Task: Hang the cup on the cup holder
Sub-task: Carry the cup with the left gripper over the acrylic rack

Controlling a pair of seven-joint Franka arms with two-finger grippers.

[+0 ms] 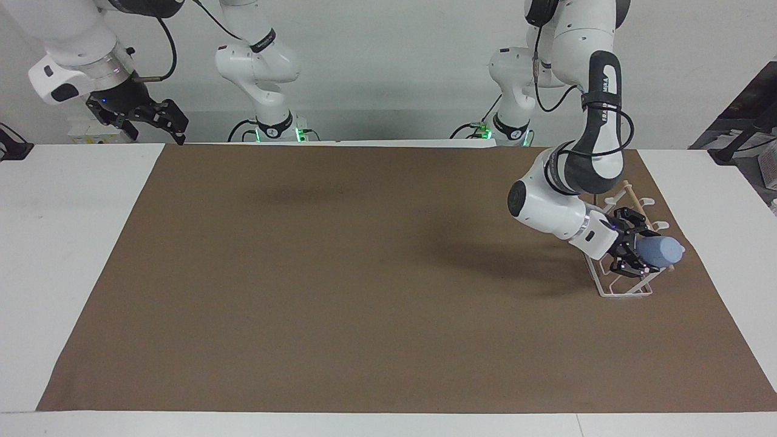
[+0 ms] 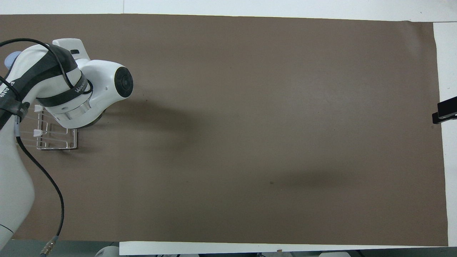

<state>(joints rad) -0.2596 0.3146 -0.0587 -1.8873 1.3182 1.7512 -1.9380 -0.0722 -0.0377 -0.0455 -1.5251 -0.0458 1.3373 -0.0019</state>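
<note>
The light-blue cup lies tilted on its side, its base pointing toward the left arm's end of the table. My left gripper is shut on the cup and holds it over the part of the white wire cup holder farthest from the robots, low against the prongs. The holder's wooden rod shows beside the arm. In the overhead view the left arm hides most of the holder, and only a sliver of the cup shows. My right gripper waits raised by the table's edge at the right arm's end.
A brown mat covers most of the white table. The cup holder stands near the mat's edge at the left arm's end. A black object pokes in at the right arm's end in the overhead view.
</note>
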